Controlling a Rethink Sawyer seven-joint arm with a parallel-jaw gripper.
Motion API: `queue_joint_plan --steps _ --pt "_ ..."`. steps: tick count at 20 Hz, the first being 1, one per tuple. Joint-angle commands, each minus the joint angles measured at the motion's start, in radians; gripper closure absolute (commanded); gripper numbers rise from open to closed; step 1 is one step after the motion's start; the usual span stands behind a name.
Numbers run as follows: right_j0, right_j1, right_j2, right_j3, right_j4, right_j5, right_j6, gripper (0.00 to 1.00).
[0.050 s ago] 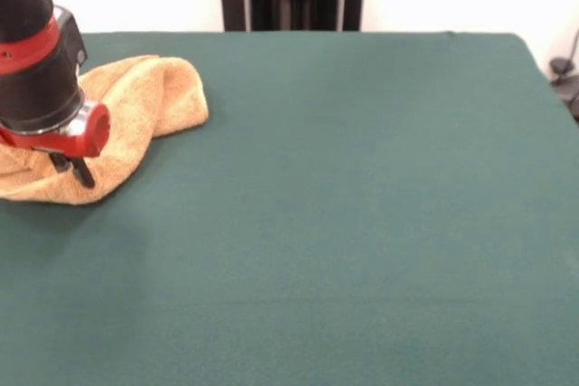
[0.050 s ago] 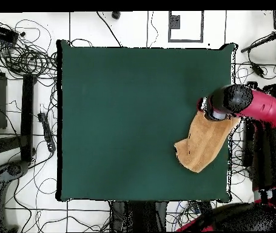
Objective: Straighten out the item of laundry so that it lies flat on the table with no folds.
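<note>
Item of laundry point(image 1: 136, 101): a golden-tan terry towel, seen bunched and folded over on itself, not lying flat. In the front view it is placed at the left edge of the picture, near the far left corner of the counter point(image 1: 362, 205), with one rounded lobe raised toward the far side and a lower flap spread toward the near side. In the overhead view the same towel point(image 2: 202, 145) is shown as a slanted, roughly oblong shape close to the right-hand edge of the green surface point(image 2: 134, 121), its lower corner pointed inward toward the middle.

Gripper point(image 1: 72, 169): carried on the red and black arm point(image 1: 36, 51), which is brought down from above at the left of the front view. Two short dark tips are seen beneath the red collar, set against the upper surface of the towel. Whether the jaws are spread or pinching cloth cannot be told from either view. In the overhead view the gripper point(image 2: 215, 111) is found over the upper end of the towel.

Counter: covered in plain dark green cloth, far larger than the towel.

Floor point(image 2: 19, 91): white, strewn with black cables point(image 2: 25, 57) around the counter in the overhead view
</note>
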Motion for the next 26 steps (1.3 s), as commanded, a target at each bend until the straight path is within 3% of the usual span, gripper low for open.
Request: queue_joint_plan --steps 1,20,26 --pt "0.085 0.093 0.011 -0.181 0.036 0.116 0.052 1.00" --pt "0.123 0.199 0.021 -0.383 0.034 0.190 0.019 1.00" --pt "0.147 0.184 -0.004 -0.352 0.049 0.170 0.084 1.00"
